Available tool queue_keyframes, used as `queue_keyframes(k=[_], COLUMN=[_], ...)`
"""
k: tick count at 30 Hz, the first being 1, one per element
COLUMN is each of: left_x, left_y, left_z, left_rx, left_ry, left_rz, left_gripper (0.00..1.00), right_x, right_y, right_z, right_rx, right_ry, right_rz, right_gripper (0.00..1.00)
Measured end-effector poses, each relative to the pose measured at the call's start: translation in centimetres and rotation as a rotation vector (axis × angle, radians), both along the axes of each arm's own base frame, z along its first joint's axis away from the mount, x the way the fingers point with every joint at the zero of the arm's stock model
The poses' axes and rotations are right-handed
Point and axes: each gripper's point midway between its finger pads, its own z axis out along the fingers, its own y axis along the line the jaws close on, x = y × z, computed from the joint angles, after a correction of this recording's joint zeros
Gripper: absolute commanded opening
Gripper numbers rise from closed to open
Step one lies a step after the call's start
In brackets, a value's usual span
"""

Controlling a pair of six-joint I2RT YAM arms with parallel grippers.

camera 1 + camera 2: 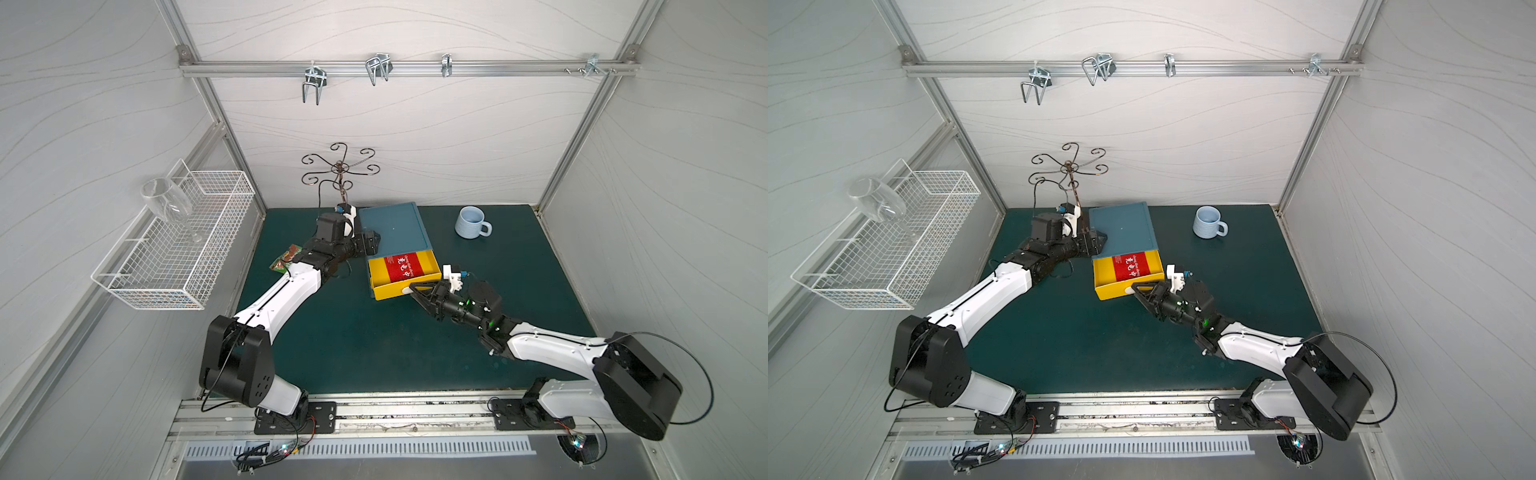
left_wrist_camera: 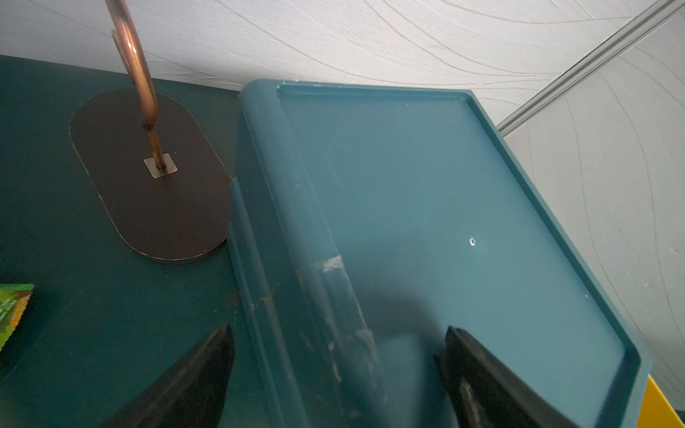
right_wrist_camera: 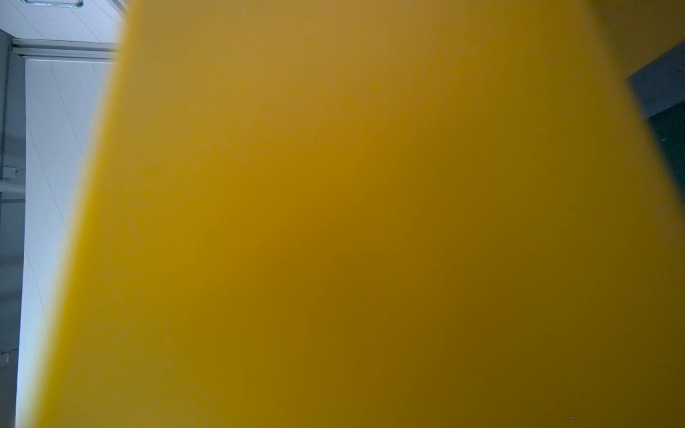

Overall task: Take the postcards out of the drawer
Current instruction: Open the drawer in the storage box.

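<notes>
A yellow drawer (image 1: 384,291) (image 1: 1113,291) stands partly pulled out of its teal-blue case (image 1: 392,226) (image 2: 426,203). In it lies a red postcard (image 1: 402,266) (image 1: 1131,266) with white characters, face up. My right gripper (image 1: 413,287) (image 1: 1134,286) is at the drawer's front wall and shut on it. The yellow front (image 3: 333,222) fills the right wrist view and hides the fingers. My left gripper (image 1: 372,241) (image 2: 339,370) is open, straddling the case's left top edge, with one finger beside the wall and one over the lid.
A green-orange snack packet (image 1: 286,259) (image 2: 13,311) lies on the mat under the left arm. A metal cup stand (image 1: 340,168) with a dark base (image 2: 148,178) is left of the case. A pale blue mug (image 1: 471,222) stands at the back right. A wire basket (image 1: 174,249) holds a wine glass (image 1: 166,201).
</notes>
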Motion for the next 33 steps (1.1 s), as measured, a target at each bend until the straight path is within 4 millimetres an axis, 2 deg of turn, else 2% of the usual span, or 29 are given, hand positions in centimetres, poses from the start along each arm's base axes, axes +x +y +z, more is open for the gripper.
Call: queue_keyframes(k=[6, 16, 33], left_x=[0.0, 0.0, 0.5], left_y=[0.0, 0.0, -0.4], left_z=[0.0, -0.1, -0.2], left_rx=[0.0, -0.002, -0.008], left_ry=[0.001, 0.002, 0.008], left_rz=[0.0, -0.003, -0.013], left_gripper=[0.93, 0.93, 0.93], right_x=[-1.1, -2.8, -4.8], right_y=[0.1, -1.5, -2.5], right_z=[-0.1, -0.6, -1.0], right_rx=[-0.004, -0.026, -0.058], right_ry=[0.004, 0.021, 0.043], right_rz=[0.012, 0.016, 0.038], right_gripper=[0.36, 0.36, 0.36])
